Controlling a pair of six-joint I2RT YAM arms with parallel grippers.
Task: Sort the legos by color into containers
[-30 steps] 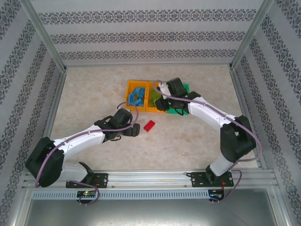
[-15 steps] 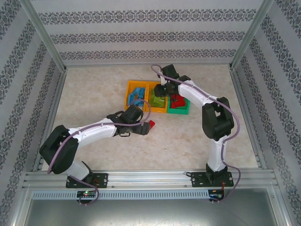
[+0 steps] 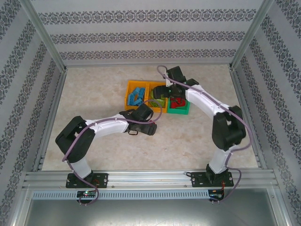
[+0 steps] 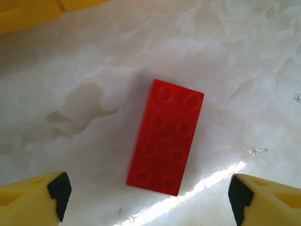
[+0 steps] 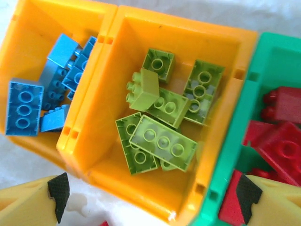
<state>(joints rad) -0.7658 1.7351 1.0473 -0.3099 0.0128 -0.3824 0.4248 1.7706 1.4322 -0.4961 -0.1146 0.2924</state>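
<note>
A pale marbled table (image 3: 94,94) carries three bins in a row: the left orange bin (image 5: 33,23) holds blue legos (image 5: 22,108), the middle orange bin (image 5: 188,35) lime legos (image 5: 162,141), the green bin (image 5: 277,56) red legos (image 5: 287,150). One red brick (image 4: 165,136) lies flat on the table, untouched, between the spread jaws of the left gripper (image 4: 149,194). The right gripper (image 5: 153,190) hangs released above the bins
</note>
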